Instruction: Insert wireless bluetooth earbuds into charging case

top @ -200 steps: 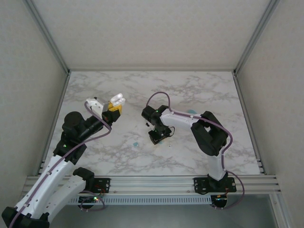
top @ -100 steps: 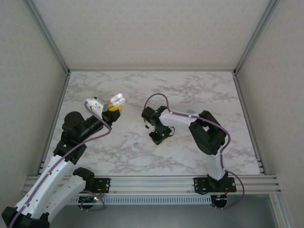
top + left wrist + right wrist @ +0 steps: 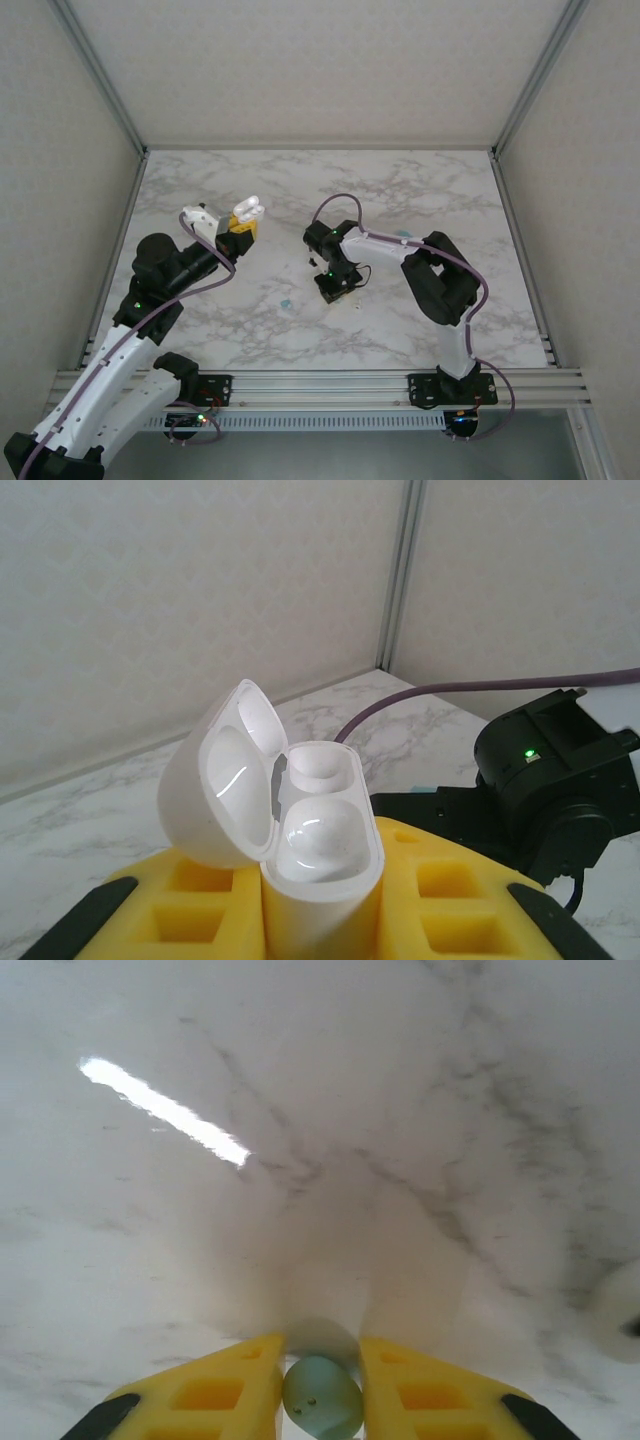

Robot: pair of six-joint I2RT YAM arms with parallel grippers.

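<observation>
earbud (image 3: 322,1398) bottom cropped, case (image 3: 318,830) base hidden

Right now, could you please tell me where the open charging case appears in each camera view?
Top external: charging case left of centre, in the left gripper.
Left wrist: bottom centre, lid open, between yellow fingers.
Right wrist: marble table and a pale green earbud.
Shared landmark: the marble table, in all three.

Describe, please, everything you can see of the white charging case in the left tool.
The charging case is a glossy white plastic pebble, upright, its body clamped between the left tool's yellow fingers above the marble table. Its hinged lid stands open, tipped aside; both rounded wells look empty.
</observation>
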